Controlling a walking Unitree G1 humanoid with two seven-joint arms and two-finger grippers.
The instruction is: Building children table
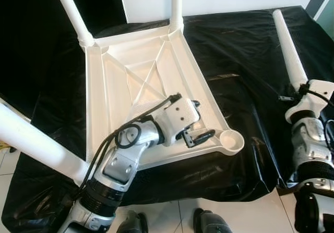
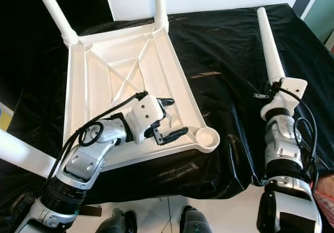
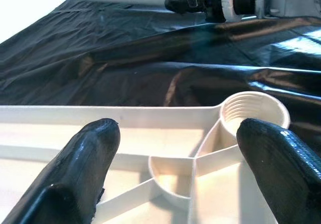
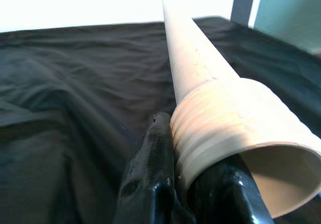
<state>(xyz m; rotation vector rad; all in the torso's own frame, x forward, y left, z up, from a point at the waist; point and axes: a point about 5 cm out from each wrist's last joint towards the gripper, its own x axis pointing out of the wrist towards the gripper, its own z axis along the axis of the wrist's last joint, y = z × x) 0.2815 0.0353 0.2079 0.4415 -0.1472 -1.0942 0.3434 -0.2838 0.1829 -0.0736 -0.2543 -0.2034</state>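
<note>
The white children's table top (image 1: 120, 81) lies upside down on a black sheet. Legs stand screwed into its far-left corner (image 1: 70, 8), far-right corner (image 1: 176, 3) and near-left corner (image 1: 36, 144). The near-right corner has an empty threaded socket (image 1: 231, 139). My left gripper (image 1: 204, 119) hovers open just over the underside ribs, a little short of that socket (image 3: 253, 111), with nothing between its fingers. At the right, my right gripper (image 1: 300, 92) is shut on the threaded end of a loose white leg (image 1: 287, 45), which points away from me above the sheet. Both fingers (image 4: 150, 174) clamp the leg's thread (image 4: 225, 118).
The black sheet (image 1: 245, 60) covers the whole work surface and hangs over its near edge. Pale floor tiles (image 1: 229, 212) and my feet show below. Open sheet lies between the table top and the held leg.
</note>
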